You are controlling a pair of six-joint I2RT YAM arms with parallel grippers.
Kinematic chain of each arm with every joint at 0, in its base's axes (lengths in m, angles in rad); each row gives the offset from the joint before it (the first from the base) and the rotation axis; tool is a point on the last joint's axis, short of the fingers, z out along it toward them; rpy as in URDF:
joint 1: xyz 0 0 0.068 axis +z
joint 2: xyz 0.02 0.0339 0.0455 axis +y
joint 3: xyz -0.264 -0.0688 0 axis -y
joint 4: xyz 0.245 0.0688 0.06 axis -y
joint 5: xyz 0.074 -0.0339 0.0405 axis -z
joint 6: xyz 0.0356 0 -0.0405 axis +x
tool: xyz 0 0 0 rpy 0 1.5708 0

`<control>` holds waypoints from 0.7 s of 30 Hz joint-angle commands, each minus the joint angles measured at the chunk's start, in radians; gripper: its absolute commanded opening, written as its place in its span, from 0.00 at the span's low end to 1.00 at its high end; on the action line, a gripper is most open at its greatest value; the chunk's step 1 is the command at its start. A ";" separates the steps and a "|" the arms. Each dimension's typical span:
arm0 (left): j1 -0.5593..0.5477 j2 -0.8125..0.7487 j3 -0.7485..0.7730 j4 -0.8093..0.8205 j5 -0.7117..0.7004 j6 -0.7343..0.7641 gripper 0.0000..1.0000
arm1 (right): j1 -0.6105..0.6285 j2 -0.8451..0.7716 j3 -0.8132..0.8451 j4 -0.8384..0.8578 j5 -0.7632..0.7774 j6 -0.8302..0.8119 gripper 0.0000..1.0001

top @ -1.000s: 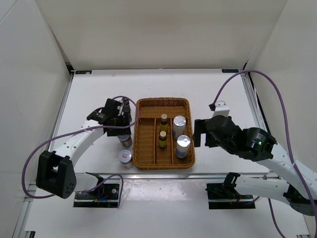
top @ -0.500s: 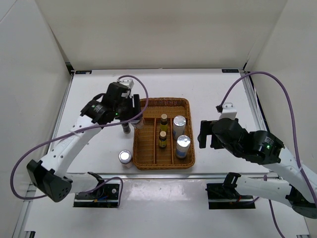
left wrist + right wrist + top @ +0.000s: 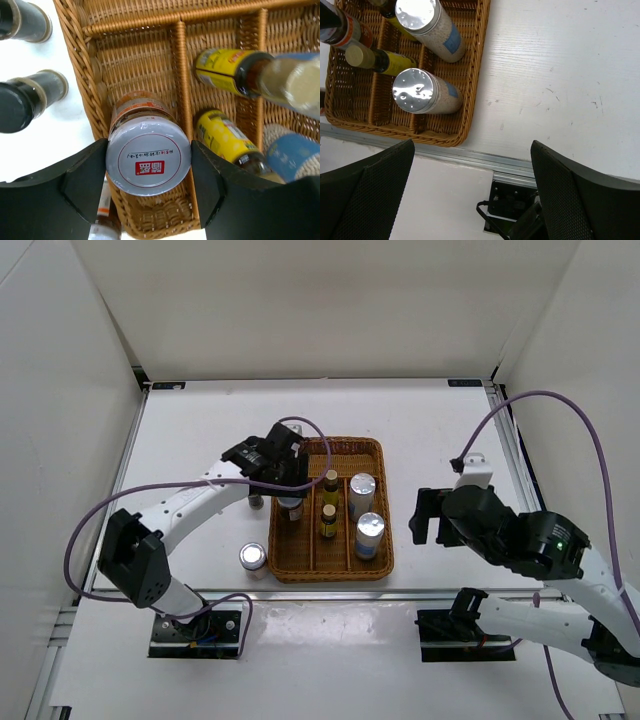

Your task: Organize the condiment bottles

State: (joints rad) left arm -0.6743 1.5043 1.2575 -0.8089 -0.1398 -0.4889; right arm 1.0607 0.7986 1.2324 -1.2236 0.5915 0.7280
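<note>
White tabletop (image 3: 200, 420) boxed in by white walls, seen from above. Brown wicker tray (image 3: 330, 443) near the front edge, split into three lanes. Right lane: two tall white cylinders (image 3: 370, 528). Middle lane: two slim amber bottles (image 3: 328, 517). Left lane: left gripper (image 3: 290, 502) reaching in from the side, clamped on a silver-lidded jar (image 3: 292, 509). Second jar (image 3: 253, 557) standing on the table just outside the tray's near-left corner. Right gripper (image 3: 425, 517) hovering to the right of the tray, apart from it.

From the left wrist: round lid with a red mark filling the gap, both black fingers (image 3: 82, 182) pressed against its sides, grip closed on it. Orange-red label just below the lid. Jar inside the left lane, close to the outer wall; base on the weave or a little above it, impossible to tell. Two dark black-capped bottles (image 3: 27, 100) upright on the table outside that wall. Probably glass: rigid, weighty for so squat a body, smooth metal lid apt to slip. Best taken squarely across the lid rim or the shoulder under it, as now.

From the right wrist: fingers spread wide, nothing between them, bare table and edge rail (image 3: 485, 162) below. Silver caps of the cylinders at upper left, inside the tray.
</note>
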 commanded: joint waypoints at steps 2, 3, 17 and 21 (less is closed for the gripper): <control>-0.004 -0.007 -0.015 0.140 -0.047 -0.022 0.49 | 0.002 -0.027 0.010 -0.039 0.011 0.021 1.00; -0.004 0.017 -0.029 0.160 -0.047 -0.036 0.50 | 0.002 -0.027 0.010 -0.039 0.011 0.030 1.00; -0.044 -0.159 0.000 0.099 -0.194 -0.028 1.00 | 0.002 -0.090 0.019 -0.091 0.011 0.048 1.00; -0.074 -0.363 0.013 0.015 -0.213 -0.008 1.00 | 0.002 -0.110 0.029 -0.100 0.011 0.048 1.00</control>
State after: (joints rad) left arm -0.7273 1.2991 1.2167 -0.7250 -0.2871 -0.5198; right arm 1.0607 0.7124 1.2327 -1.3079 0.5915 0.7567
